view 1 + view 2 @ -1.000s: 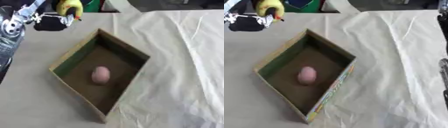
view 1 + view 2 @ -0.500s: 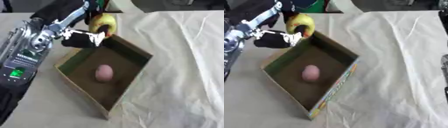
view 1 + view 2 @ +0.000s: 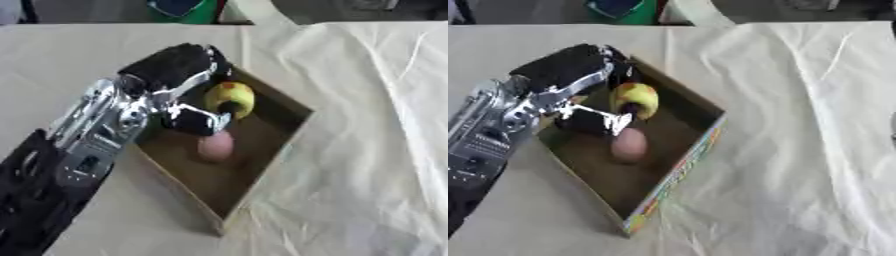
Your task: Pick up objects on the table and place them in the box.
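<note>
Cloth-covered table (image 3: 367,150); my left hand (image 3: 188,80) pinches a yellow fruit (image 3: 230,98) over the box (image 3: 677,172), above a pink egg (image 3: 629,145).

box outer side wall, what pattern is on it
Multicoloured printed stripes along the box outer wall, clearest in the right eye view.

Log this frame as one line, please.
left hand: holding yellow object over box | pink object: inside box | right hand: unseen

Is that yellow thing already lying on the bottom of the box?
No, the left hand has its fingers round the yellow thing, holding it above the box floor near the pink object.
</note>
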